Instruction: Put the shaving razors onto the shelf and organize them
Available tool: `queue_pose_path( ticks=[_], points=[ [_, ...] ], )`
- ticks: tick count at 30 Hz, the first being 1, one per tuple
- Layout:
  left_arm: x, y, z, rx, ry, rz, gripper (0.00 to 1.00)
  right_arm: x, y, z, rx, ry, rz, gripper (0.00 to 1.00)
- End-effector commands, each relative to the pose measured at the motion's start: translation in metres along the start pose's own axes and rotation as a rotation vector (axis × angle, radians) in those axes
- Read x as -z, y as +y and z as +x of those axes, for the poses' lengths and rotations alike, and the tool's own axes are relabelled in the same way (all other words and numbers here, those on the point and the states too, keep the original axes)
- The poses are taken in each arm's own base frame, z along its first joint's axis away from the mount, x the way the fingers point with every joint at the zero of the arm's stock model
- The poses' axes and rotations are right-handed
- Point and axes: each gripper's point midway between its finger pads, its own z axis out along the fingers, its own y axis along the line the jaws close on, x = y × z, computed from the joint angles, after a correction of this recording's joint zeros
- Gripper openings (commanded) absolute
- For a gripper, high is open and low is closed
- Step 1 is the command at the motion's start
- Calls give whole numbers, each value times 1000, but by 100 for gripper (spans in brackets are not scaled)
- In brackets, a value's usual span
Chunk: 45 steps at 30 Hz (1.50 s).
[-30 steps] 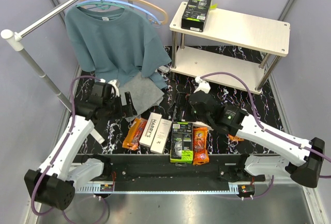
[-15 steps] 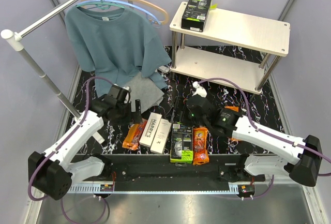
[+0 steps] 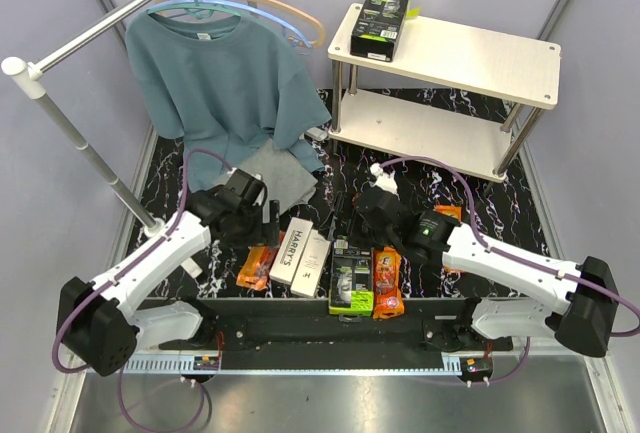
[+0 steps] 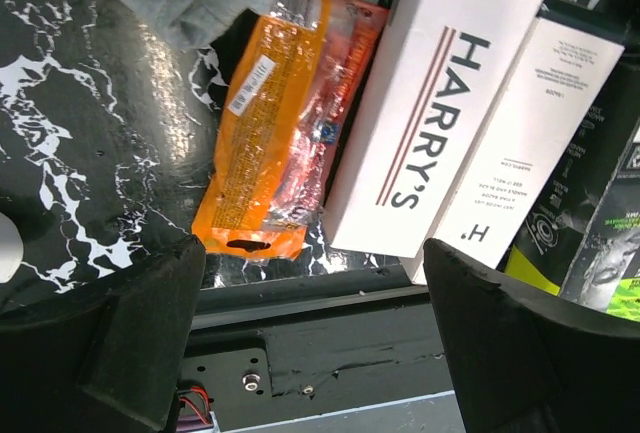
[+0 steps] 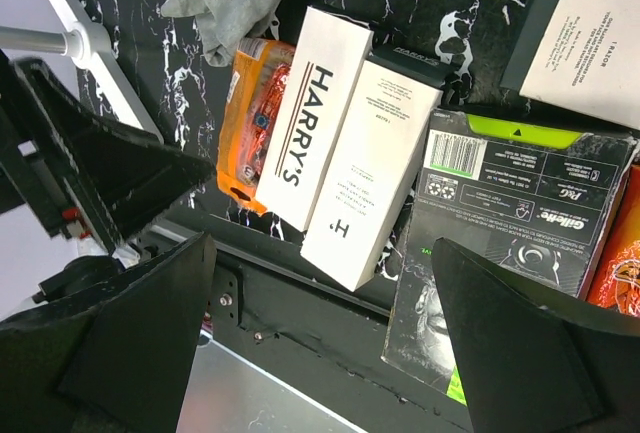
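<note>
The shelf (image 3: 470, 55) stands at the back right with one black-and-lime box (image 3: 382, 20) on its top board. On the table near the front lie an orange blister pack (image 3: 258, 253), two white HARRY'S boxes (image 3: 291, 251), a black-and-lime box (image 3: 352, 273) and another orange pack (image 3: 387, 278). A third orange pack (image 3: 450, 215) is partly hidden by the right arm. My left gripper (image 3: 271, 217) is open and empty above the orange pack (image 4: 270, 123) and HARRY'S box (image 4: 430, 103). My right gripper (image 3: 347, 227) is open and empty over the white boxes (image 5: 330, 143) and the black-and-lime box (image 5: 510, 223).
A folded grey cloth (image 3: 275, 178) lies behind the packs. A teal shirt (image 3: 220, 73) hangs from the metal rail (image 3: 90, 38) at the back left. A white box with a dark end (image 5: 590, 43) lies behind the black-and-lime box. The black base rail (image 3: 330, 318) runs along the front.
My left gripper has moved right and nearer, toward the orange pack and HARRY'S boxes. My right gripper has moved lower over the row of packs. Both stay open; no pack has moved.
</note>
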Motion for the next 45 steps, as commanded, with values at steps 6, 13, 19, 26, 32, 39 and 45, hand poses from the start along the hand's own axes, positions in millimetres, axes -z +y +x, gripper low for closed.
queue_pose_path(
  ticks=[6,13,19,26,32,39,45],
  points=[
    [6,-69,-7,-88,-35,144,94,-6,-16,10,-53,21,82,100],
    [2,-134,8,-105,29,356,95,-2,-52,27,-110,61,221,100],
    [10,-171,20,-47,59,588,95,23,-77,29,-190,23,241,97],
    [-3,-180,35,-37,114,593,95,28,-97,46,-238,56,272,89],
    [-20,-187,44,0,172,584,94,16,-93,59,-243,108,245,83],
    [-41,-191,54,34,215,554,94,2,-95,74,-263,153,224,80],
    [-51,-195,62,47,248,548,94,-10,-95,80,-276,165,207,79]
  ],
)
